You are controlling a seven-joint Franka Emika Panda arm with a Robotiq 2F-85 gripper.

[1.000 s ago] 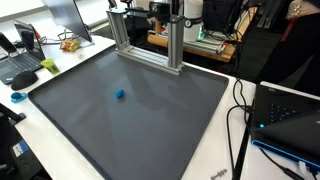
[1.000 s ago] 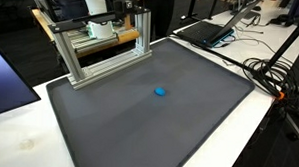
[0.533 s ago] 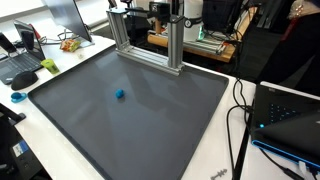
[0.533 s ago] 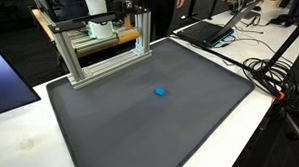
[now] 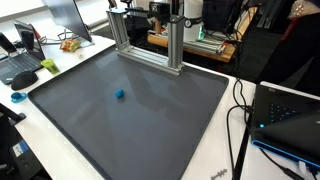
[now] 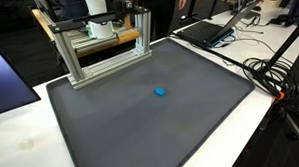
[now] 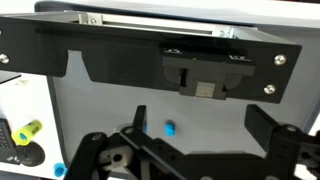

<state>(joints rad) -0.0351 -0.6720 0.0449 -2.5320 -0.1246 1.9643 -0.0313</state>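
Small blue rounded blob (image 7: 169, 128) on dark grey mat (image 7: 100, 110), lying well below black gripper's (image 7: 198, 125) wide-spread, empty fingers.

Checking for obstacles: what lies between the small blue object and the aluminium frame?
Only bare grey mat lies between the blue object and the aluminium frame; both exterior views show it.

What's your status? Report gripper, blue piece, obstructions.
Gripper open, holding nothing. Small blue piece lying alone on dark mat, untouched. Metal frame at mat's edge, apart from it.
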